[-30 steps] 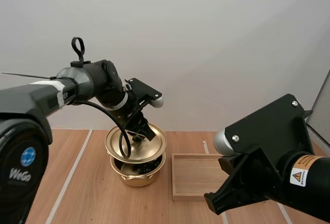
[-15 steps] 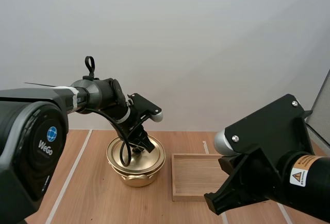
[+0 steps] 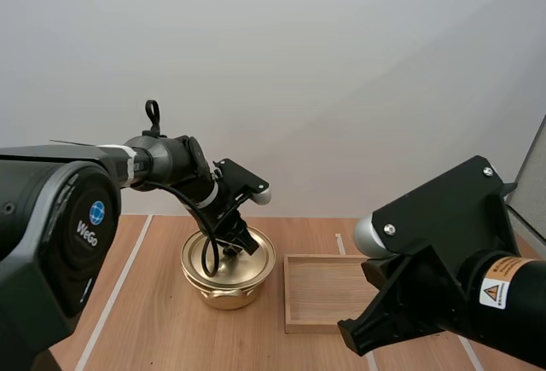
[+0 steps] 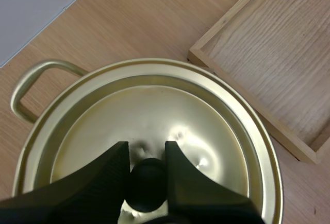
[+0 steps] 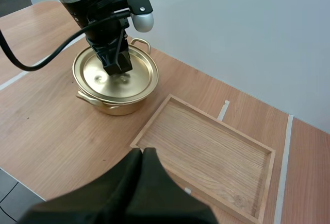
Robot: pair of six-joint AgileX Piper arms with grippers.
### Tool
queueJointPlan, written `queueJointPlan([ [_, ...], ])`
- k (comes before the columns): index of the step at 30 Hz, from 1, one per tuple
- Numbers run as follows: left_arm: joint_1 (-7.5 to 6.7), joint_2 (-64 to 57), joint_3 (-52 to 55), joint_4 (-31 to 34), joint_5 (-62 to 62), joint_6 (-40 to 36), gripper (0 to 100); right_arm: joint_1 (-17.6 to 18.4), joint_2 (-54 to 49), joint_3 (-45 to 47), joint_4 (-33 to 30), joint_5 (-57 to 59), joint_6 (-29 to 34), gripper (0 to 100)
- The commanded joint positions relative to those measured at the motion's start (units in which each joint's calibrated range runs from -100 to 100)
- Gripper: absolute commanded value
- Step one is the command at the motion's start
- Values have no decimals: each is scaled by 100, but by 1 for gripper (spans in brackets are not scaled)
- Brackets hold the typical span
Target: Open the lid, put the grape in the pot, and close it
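Observation:
A golden pot [image 3: 227,289] stands on the wooden table with its golden lid [image 3: 253,259] sitting flat on the rim. My left gripper [image 3: 236,244] reaches down onto the lid's middle. In the left wrist view its two fingers [image 4: 110,176] pinch the black knob [image 4: 147,184] on top of the lid [image 4: 154,116], so my left gripper [image 4: 147,175] is shut on it. The pot's handle [image 4: 30,86] sticks out beside the lid. My right gripper [image 5: 142,155] hovers shut and holds nothing, near the table's front edge and short of the tray. From there the pot [image 5: 116,105] and my left gripper [image 5: 116,65] lie farther off.
A shallow wooden tray [image 3: 328,291] lies just right of the pot, with nothing in it [image 5: 207,154]. White tape lines run across the table. My right arm's bulky links [image 3: 452,260] stand over the table's near right side.
The left gripper has lowered the lid from a tilted hold above the pot down onto the rim, covering the dark grapes inside. The right arm has not moved.

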Motion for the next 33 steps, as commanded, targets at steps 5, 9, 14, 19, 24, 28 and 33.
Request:
queueJointPlan([
  [5, -22, -12, 14, -131, -36, 6, 2, -26, -49, 9, 15, -45, -42, 0],
  [9, -22, -12, 14, -131, 112, -25, 33, -26, -49, 9, 15, -45, -42, 0],
  [14, -22, -294, 14, -131, 346, -117, 100, -26, -49, 9, 15, -45, -42, 0],
  [19, -22, -1030, 14, -131, 483, -117, 100, -26, -49, 9, 15, -45, -42, 0],
  [24, -22, -2053, 14, -131, 898, -117, 100, -26, -49, 9, 15, -45, -42, 0],
  [28, -22, -2917, 14, -131, 1572, -197, 100, -26, -49, 9, 15, -45, -42, 0],
  [33, -22, -4029, 14, -106, 2335, -270, 100, -26, -49, 9, 15, -45, -42, 0],
])
